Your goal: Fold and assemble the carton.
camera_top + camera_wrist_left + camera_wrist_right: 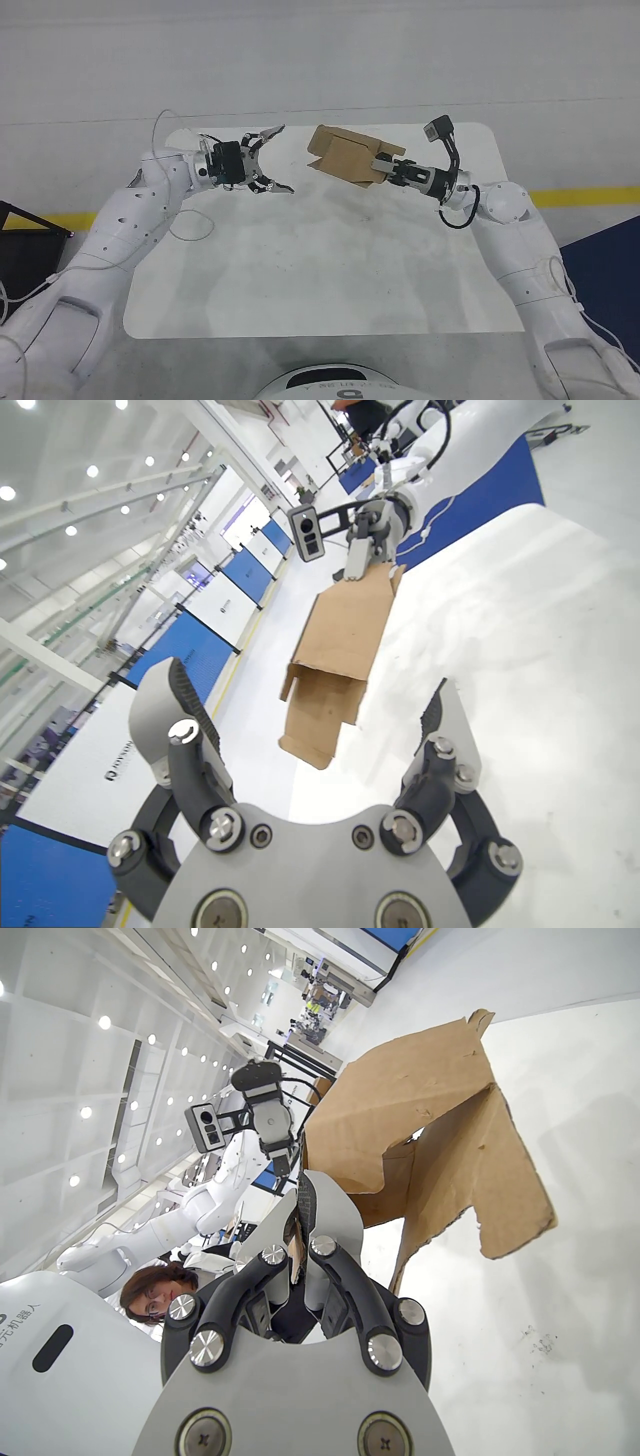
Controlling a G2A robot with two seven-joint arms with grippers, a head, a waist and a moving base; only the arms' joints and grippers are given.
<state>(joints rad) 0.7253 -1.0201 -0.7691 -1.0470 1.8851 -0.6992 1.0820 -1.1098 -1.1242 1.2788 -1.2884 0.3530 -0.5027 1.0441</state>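
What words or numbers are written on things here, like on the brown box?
On the brown cardboard carton: no words or numbers on the faces that show.
On the white table: no writing, only faint scuffs.
On the white and blue barrier panels behind the table: small dark print, reading JOYSON.

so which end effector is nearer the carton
Right. The right end effector is shut on the carton; the left end effector is open, apart from it.
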